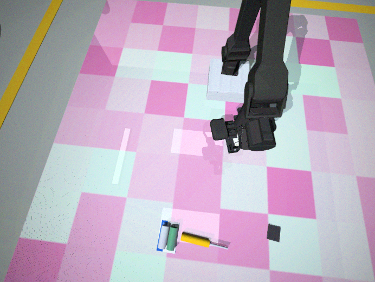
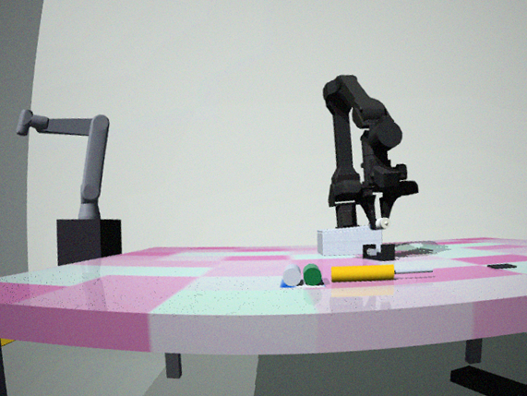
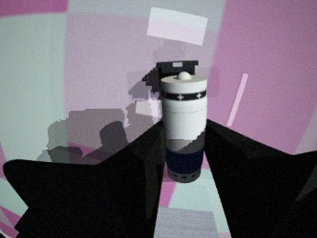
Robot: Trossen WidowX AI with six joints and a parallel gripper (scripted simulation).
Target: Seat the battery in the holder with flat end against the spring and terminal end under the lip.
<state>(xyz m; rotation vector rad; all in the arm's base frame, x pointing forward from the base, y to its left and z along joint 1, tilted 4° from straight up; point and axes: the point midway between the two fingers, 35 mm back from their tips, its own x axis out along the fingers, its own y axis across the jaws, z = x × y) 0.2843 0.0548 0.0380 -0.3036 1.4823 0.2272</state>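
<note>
My gripper point(image 2: 379, 219) point(image 3: 182, 126) is shut on the battery point(image 2: 383, 223) point(image 3: 184, 110), which is white with a dark blue band near its flat end. In the wrist view its terminal end points up the picture and its flat end down, between the fingers. The black holder point(image 1: 233, 149) point(image 2: 386, 252) point(image 3: 178, 65) stands on the table under the gripper. In the exterior view the battery hangs above the holder, apart from it. In the wrist view the battery covers most of the holder; only one end wall shows beyond the terminal. The spring is not clearly visible.
A pale block point(image 1: 225, 83) point(image 2: 345, 242) is by the arm's base, behind the holder. A yellow-handled screwdriver point(image 1: 194, 239) point(image 2: 362, 273), a grey cylinder point(image 1: 163, 236) point(image 2: 291, 275) and a green cylinder point(image 1: 172, 237) point(image 2: 312, 275) lie farther out. A dark flat square point(image 1: 273, 232) point(image 2: 502, 266) lies off to one side.
</note>
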